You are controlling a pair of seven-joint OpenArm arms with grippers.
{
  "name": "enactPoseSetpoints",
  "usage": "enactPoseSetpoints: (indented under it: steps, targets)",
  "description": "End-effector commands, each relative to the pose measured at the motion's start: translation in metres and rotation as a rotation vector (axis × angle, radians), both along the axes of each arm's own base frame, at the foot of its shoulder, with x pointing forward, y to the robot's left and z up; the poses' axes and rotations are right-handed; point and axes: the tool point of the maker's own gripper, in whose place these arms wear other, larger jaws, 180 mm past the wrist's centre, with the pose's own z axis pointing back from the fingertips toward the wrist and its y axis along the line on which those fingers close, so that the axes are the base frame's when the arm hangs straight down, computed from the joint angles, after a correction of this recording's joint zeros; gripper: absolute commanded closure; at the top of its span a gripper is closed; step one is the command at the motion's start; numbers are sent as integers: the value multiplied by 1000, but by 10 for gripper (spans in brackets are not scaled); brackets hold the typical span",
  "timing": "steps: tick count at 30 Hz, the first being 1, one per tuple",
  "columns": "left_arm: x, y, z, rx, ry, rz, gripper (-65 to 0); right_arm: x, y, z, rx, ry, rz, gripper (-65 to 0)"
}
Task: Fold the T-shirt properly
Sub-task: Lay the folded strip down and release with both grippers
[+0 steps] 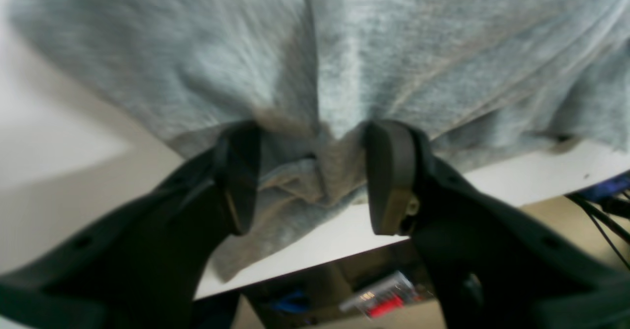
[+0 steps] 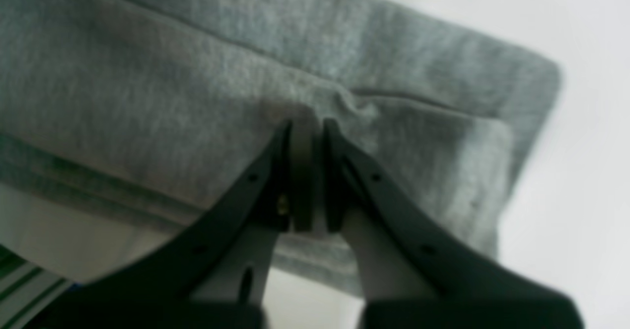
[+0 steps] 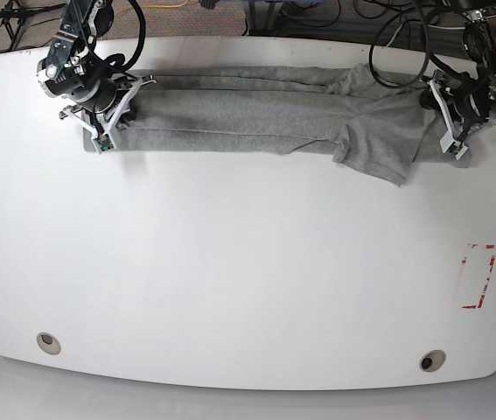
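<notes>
The grey T-shirt (image 3: 256, 114) lies folded into a long strip across the far part of the white table (image 3: 230, 262), with one sleeve (image 3: 379, 153) sticking out toward the front at its right end. At the strip's left end, my right gripper (image 3: 101, 138) is shut, its fingertips pinching a fold of the T-shirt (image 2: 147, 97) in the right wrist view, where the gripper (image 2: 306, 127) shows close up. My left gripper (image 3: 454, 144) is at the right end. In the left wrist view that gripper (image 1: 315, 176) stands with its jaws apart and T-shirt cloth (image 1: 295, 181) bunched between the fingers (image 1: 389, 176).
A red-outlined rectangle (image 3: 477, 276) is marked on the table near its right edge. Two round holes (image 3: 48, 342) (image 3: 432, 360) sit near the front edge. Cables and stands (image 3: 20, 13) crowd the floor behind the table. The table's edge (image 1: 344, 250) runs just beneath the left gripper.
</notes>
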Motion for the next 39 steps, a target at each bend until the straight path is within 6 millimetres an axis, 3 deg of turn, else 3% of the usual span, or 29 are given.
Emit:
enactPoseSetpoints:
  steps: [1,4,11,20,27,33,36,39]
  targets:
    - [2,6,0,2,-1,7,-285,5,-2,-4,27,-26,-9,-41]
    - [1,6,-6,-15,9,18,-285,4,-9,-15,41,-15,-19,-41]
    - [38,-17,-11,-74,-50,-32,-286,24,-24,-35,86,-20,-56,-41]
    - [87,-11,-15,-42,-55,-24,-287,59,-51,-42,118,-68,-107,-41]
    - [106,-9,-11,-48,-62,-15,-287,78,-65,-34,103,-93,-115,-46]
    - [109,-12,-9,-54,-72,-19,-340,97,-66,-4,60,-155,-83,-57]
    - [115,-13,0,-45,-104,-29,-393,107,-69,19,15,-188,-68,-149]
    - [123,-23,10,-50,-147,-46,-436,113,-77,40,-7,-226,-109,-309]
